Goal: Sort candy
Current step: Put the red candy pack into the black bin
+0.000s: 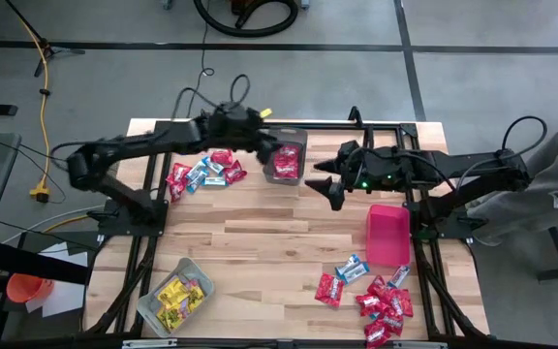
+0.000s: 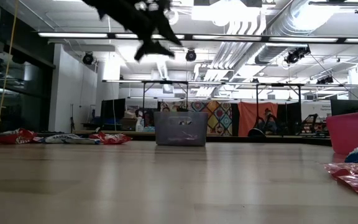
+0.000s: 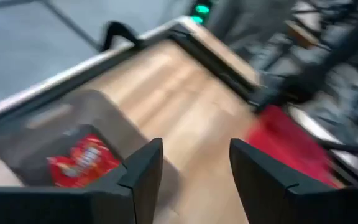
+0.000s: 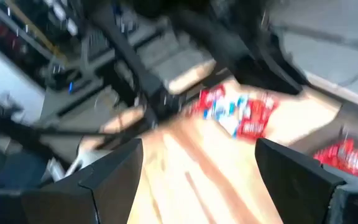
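High view: left gripper point(image 1: 277, 143) hanging over the clear grey bin point(image 1: 286, 161) at upper centre, well above its rim. Red candy point(image 1: 287, 162) inside that bin. Loose mixed candy pile point(image 1: 204, 173) just left of it, second pile point(image 1: 376, 299) at lower right. Right gripper point(image 1: 332, 189) at centre, near the grey bin; possible arm clash if both move there. Red bin point(image 1: 387, 234) right of centre, looks empty. Mesh bin point(image 1: 175, 295) at lower left holding yellow candy.

Low view: grey bin centred, contents unclear. Loose packets at far left and lower right.

Left wrist view: fingers point(image 3: 143, 169) spread, nothing between; red packet in bin at lower left.

Right wrist view: fingers point(image 4: 114, 168) wide apart, empty; blurred, so misjudged pick likely.
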You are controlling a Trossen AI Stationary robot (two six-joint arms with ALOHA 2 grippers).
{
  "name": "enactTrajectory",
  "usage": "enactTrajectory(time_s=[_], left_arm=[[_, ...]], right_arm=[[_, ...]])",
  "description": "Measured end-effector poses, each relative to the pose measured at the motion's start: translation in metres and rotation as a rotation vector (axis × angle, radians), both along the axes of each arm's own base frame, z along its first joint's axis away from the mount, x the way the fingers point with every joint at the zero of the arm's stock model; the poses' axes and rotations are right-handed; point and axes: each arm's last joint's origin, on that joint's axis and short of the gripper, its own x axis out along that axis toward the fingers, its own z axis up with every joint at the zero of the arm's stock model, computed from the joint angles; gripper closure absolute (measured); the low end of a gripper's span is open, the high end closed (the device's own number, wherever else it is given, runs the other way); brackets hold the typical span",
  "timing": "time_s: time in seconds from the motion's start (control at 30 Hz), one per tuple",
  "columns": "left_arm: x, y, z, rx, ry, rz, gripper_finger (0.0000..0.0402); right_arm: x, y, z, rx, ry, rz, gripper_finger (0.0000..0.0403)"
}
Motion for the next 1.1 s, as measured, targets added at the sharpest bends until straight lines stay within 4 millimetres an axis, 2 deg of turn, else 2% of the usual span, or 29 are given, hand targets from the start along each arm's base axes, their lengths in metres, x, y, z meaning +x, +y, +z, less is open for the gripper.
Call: enactTrajectory(time_s=[0.1, 0.23, 0.37, 0.47, 0.53, 0.63, 0.83, 1.1], left_arm=[[-0.021, -0.031, 0.025, 0.032, -0.030, -0.094, 0.0228], [-0.048, -0.074, 0.039, 0.099, -0.102, -0.130, 0.0228], [-0.075, -0.110, 0.037, 0.097, -0.221, -0.121, 0.0229], [-0.089, -0.127, 0.028, 0.070, -0.281, -0.105, 0.0229], [-0.097, -0.135, 0.022, 0.064, -0.288, -0.086, 0.0229], [-0.102, -0.142, 0.016, 0.084, -0.287, -0.056, 0.0229], [-0.101, -0.147, 0.015, 0.096, -0.296, -0.031, 0.0229], [-0.101, -0.147, 0.016, 0.095, -0.307, -0.030, 0.0229]], right_arm=[[-0.004, 0.003, -0.012, 0.088, 0.122, 0.068, 0.0096], [-0.006, 0.018, -0.034, 0.221, 0.331, 0.143, 0.0096], [-0.005, 0.055, -0.055, 0.294, 0.514, 0.284, 0.0096], [-0.004, 0.088, -0.073, 0.286, 0.631, 0.378, 0.0096], [-0.001, 0.109, -0.088, 0.267, 0.701, 0.412, 0.0096], [0.008, 0.129, -0.117, 0.194, 0.807, 0.406, 0.0096], [0.025, 0.153, -0.177, 0.057, 1.007, 0.404, 0.0096], [0.035, 0.183, -0.232, -0.082, 1.056, 0.507, 0.0096]])
